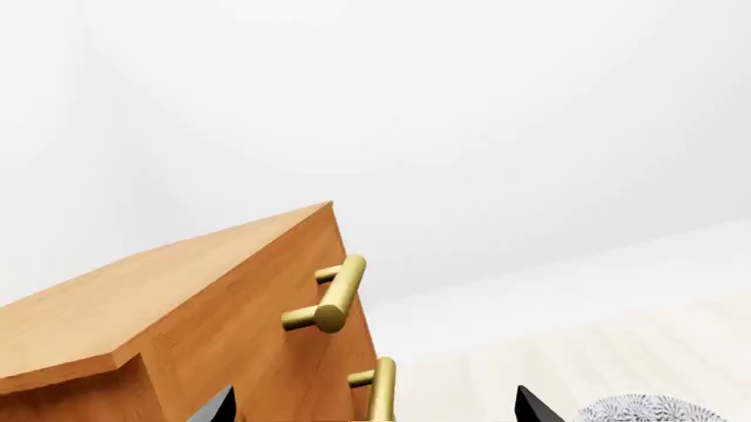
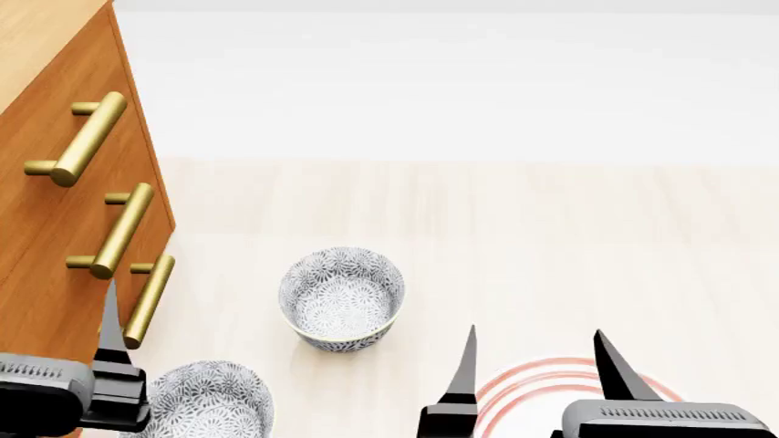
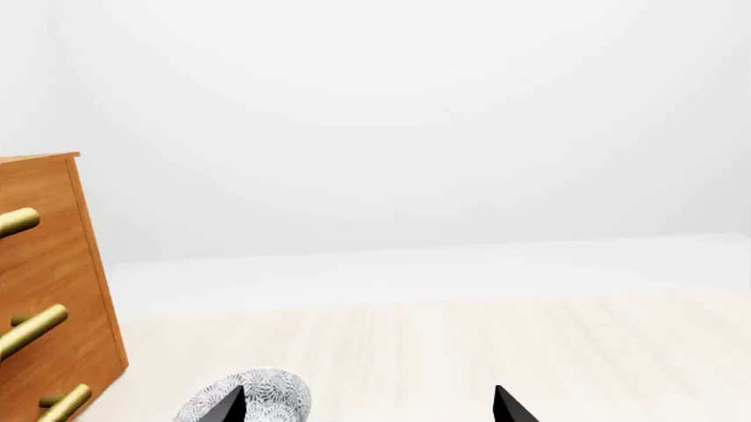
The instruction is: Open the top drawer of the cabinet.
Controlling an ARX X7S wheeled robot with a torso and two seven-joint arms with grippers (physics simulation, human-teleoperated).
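Note:
The cabinet (image 2: 36, 265) stands at the left in the head view, orange-brown, with three stacked drawers. The top drawer (image 2: 104, 64) sits flush with the two below it, and its brass handle (image 2: 79, 137) is free. In the left wrist view that handle (image 1: 334, 294) lies ahead of my left gripper (image 1: 375, 411), which is open and holds nothing; the second drawer's handle (image 1: 382, 391) shows between its tips. Only one left finger (image 2: 111, 328) shows in the head view, near the lowest handle. My right gripper (image 2: 542, 370) is open and empty, away from the cabinet (image 3: 59, 264).
A patterned bowl (image 2: 341, 297) stands on the pale floor right of the cabinet, and a second bowl (image 2: 207, 401) sits by my left gripper. A white plate with red rings (image 2: 548, 397) lies under my right gripper. A bowl (image 3: 264, 396) shows in the right wrist view.

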